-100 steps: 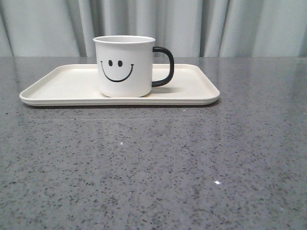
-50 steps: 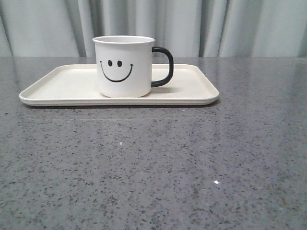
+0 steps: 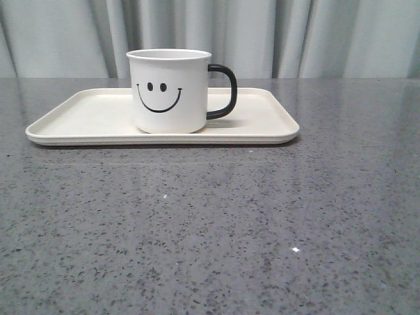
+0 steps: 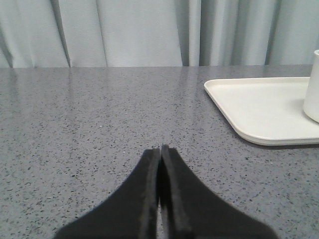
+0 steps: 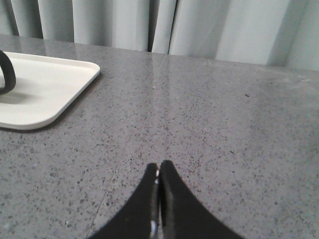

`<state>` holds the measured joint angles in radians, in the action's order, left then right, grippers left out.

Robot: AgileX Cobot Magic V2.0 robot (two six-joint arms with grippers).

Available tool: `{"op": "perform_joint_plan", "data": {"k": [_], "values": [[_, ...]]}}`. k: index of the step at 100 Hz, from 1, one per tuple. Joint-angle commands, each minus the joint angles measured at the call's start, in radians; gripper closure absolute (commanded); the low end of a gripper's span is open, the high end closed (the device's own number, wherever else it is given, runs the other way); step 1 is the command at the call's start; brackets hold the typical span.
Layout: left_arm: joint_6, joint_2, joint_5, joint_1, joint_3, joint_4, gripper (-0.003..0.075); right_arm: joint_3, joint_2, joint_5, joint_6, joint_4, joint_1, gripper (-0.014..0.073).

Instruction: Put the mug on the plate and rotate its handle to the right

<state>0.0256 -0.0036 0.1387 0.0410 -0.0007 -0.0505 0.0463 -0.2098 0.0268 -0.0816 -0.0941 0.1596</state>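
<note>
The white mug with its black smiley face stands upright on the cream plate, a little left of the plate's middle. Its black handle points to the right. In the left wrist view the plate lies ahead and off to one side, with a sliver of the mug at the frame edge. My left gripper is shut with nothing in it, low over bare table. My right gripper is shut and empty too, well away from the plate; only an arc of the handle shows there.
The grey speckled table stretches in front of the plate. A pale curtain hangs behind the table's far edge. No arm shows in the front view.
</note>
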Motion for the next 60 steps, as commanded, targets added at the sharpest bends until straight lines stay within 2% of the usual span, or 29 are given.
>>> {"op": "perform_joint_plan", "data": {"k": [1, 20, 39, 60], "values": [[0.002, -0.030, -0.087, -0.002, 0.012, 0.001, 0.0740, -0.011, 0.043, -0.089, -0.002, -0.010, -0.004, 0.0659], [0.002, -0.030, -0.087, -0.002, 0.012, 0.001, 0.0740, -0.075, 0.148, -0.088, -0.002, -0.009, -0.004, 0.0659], [0.002, -0.030, -0.087, -0.002, 0.012, 0.001, 0.0740, -0.074, 0.243, -0.027, -0.001, -0.009, -0.004, 0.0659], [0.002, -0.030, -0.087, -0.002, 0.012, 0.001, 0.0740, -0.074, 0.241, -0.017, -0.001, -0.010, -0.004, 0.0659]]}}
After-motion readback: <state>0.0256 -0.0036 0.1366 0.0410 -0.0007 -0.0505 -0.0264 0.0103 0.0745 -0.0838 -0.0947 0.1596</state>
